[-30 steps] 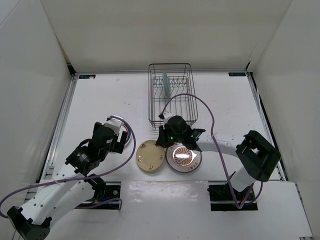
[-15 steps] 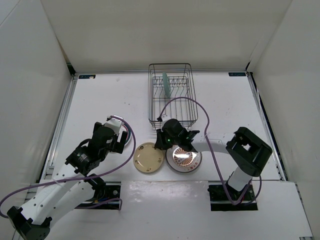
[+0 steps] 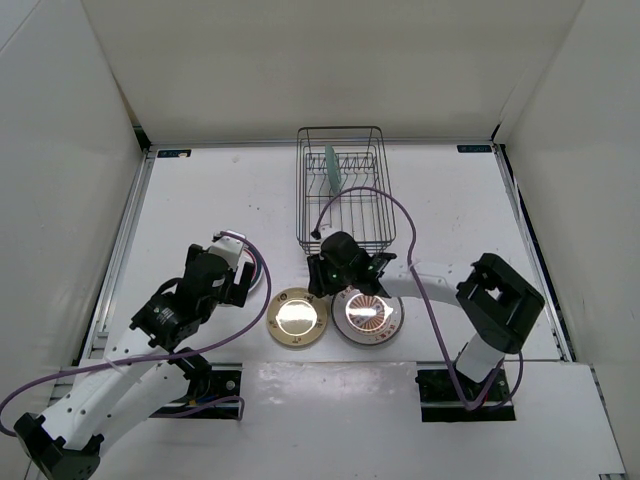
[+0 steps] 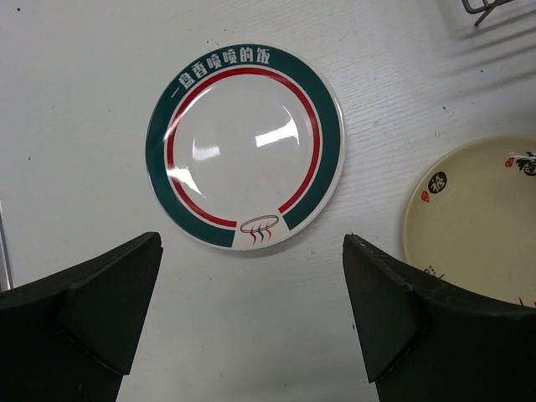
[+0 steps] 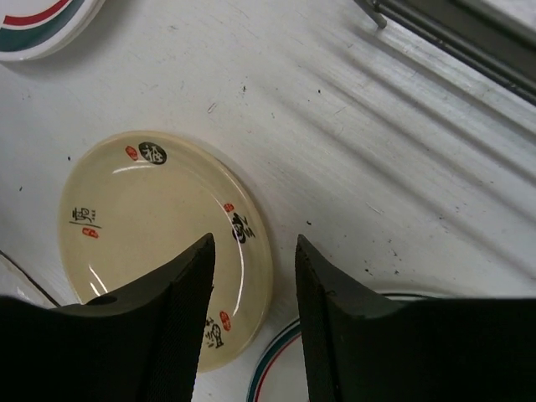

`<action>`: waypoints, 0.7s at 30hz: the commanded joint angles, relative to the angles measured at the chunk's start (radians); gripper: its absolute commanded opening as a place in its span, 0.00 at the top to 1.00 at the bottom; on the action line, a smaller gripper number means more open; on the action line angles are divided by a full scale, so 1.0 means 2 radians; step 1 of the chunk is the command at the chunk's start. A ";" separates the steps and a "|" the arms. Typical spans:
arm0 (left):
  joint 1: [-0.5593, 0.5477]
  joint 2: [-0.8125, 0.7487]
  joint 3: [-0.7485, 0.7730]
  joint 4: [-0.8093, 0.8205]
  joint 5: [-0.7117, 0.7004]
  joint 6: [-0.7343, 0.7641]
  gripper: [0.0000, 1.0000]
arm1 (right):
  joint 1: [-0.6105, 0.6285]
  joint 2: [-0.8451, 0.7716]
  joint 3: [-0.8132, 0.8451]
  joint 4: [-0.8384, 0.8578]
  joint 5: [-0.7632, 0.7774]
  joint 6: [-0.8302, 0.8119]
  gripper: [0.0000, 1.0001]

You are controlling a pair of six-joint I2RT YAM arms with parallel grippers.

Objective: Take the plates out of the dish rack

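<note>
A white surface (image 3: 220, 200) lies inside plain white walls (image 3: 320, 70) on the left, far and right. A metal rail (image 3: 125, 240) runs along its left edge. Small dark labels (image 3: 173, 154) sit at its two far corners. Fine dark specks (image 5: 310, 223) dot it.

- The white desk (image 3: 220, 200) fills the middle of the overhead frame; the wrist views show small dark specks on its surface.
- A dark wire dish rack (image 3: 340, 129) stands on it at upper centre.
- A cream plate (image 3: 297, 317) lies flat at lower centre.
- A sunburst plate (image 3: 368, 315) lies just right of it, their rims about touching.
- A green-rimmed plate (image 4: 244, 146) lies flat left of the cream one, apart from it.
</note>
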 commanded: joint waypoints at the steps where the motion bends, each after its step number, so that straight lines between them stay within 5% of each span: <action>1: 0.002 -0.008 -0.001 -0.001 -0.013 0.002 0.01 | 0.007 -0.040 0.043 -0.080 0.026 -0.046 0.53; 8: 0.002 -0.013 -0.001 -0.001 -0.013 0.001 0.01 | 0.011 -0.113 0.134 -0.239 0.056 -0.078 0.51; 10: 0.002 -0.011 -0.001 0.000 -0.011 0.001 0.01 | 0.010 -0.122 0.176 -0.256 0.096 -0.087 0.41; 15: 0.002 -0.014 -0.001 -0.001 -0.005 -0.001 0.01 | 0.004 -0.103 0.215 -0.203 0.261 -0.155 0.31; 21: 0.002 -0.016 0.000 -0.002 0.000 -0.003 0.01 | -0.014 0.019 0.328 -0.135 0.357 -0.253 0.27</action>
